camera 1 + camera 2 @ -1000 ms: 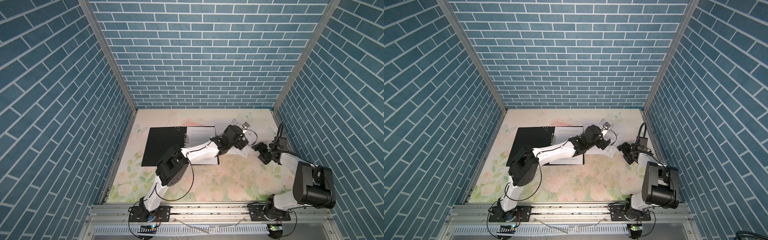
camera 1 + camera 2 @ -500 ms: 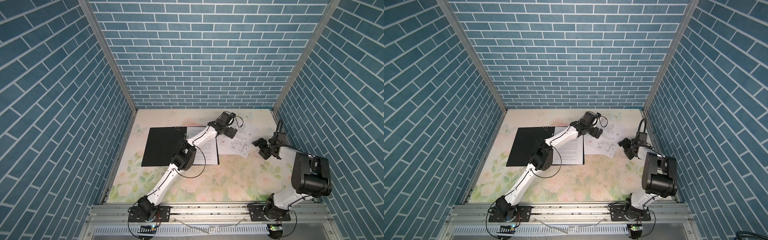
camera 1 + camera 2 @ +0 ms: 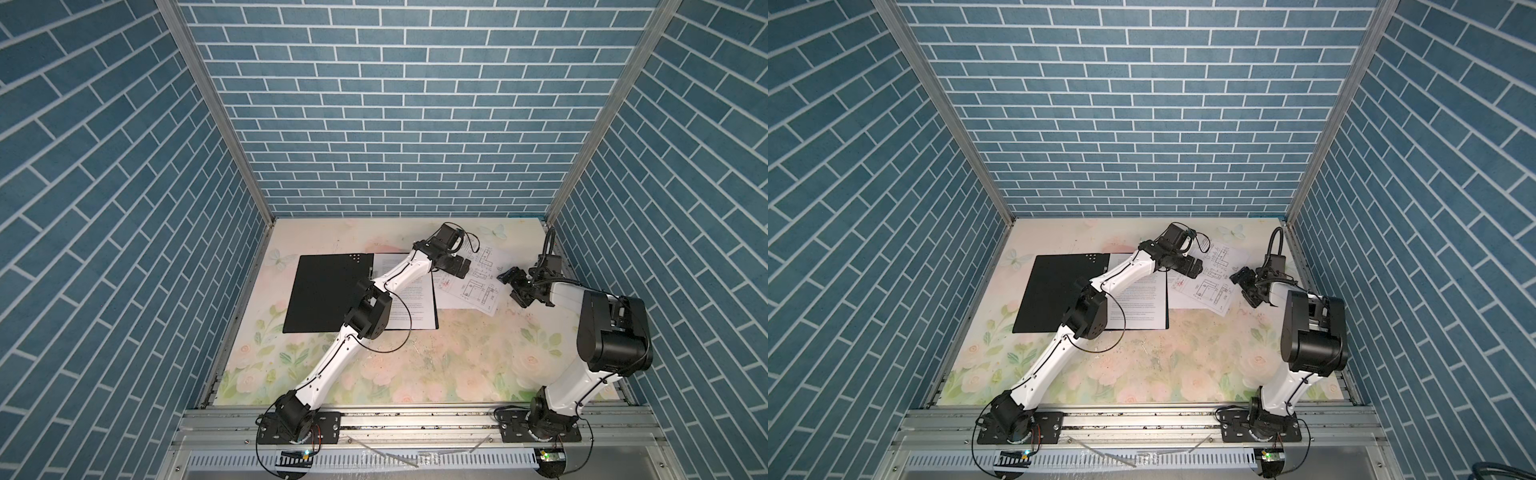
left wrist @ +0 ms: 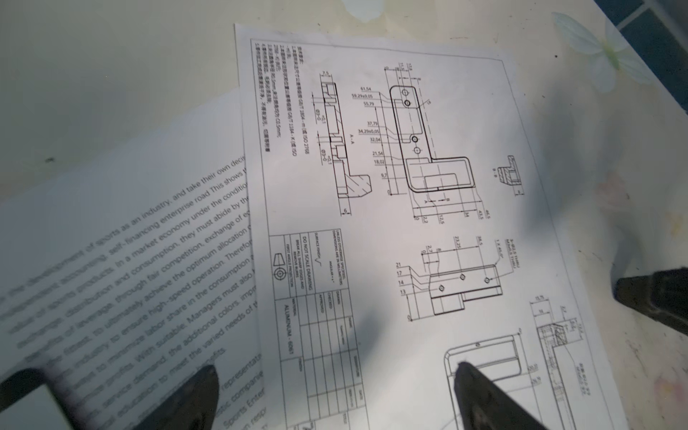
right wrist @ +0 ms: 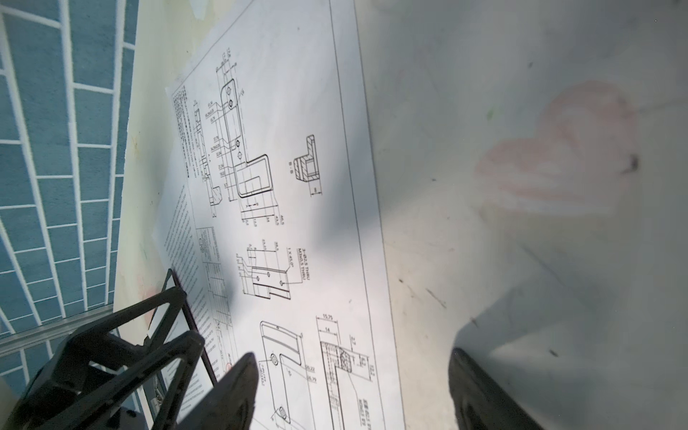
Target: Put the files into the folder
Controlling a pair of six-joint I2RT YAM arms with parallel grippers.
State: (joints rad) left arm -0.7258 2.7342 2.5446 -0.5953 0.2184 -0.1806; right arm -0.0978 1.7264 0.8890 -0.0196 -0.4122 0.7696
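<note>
Top views first, both of them: nearest us the metal rail runs across the front, and the floral table spreads out behind it. Further in, the folder lies open and flat, matte black inside facing up, with a small cluster of white dots near its far edge and a text sheet resting on its right half. Right up against the folder's right edge, the drawing sheet lies slanted on the table. Over that seam hangs the left gripper, jaws spread wide, nothing between them. In the left wrist view one fingertip is over a text page, the other over the drawing sheet; contact I cannot tell. That page reads "sports as an industry, and take their own" and "In a market economy". It slips under the drawing sheet's edge, and I cannot tell whether it is the folder's own sheet. The title block says "DO NOT SCALE DRAWING" and "ALUMINUM - 6061", with sections "A - A" and "B - B". At the drawing sheet's right edge sits the right gripper, jaws apart and empty. The right wrist view puts one fingertip over the drawing, the other over bare table, with "M3X0.5 THRU" legible. Behind everything stands the blue brick wall.
</note>
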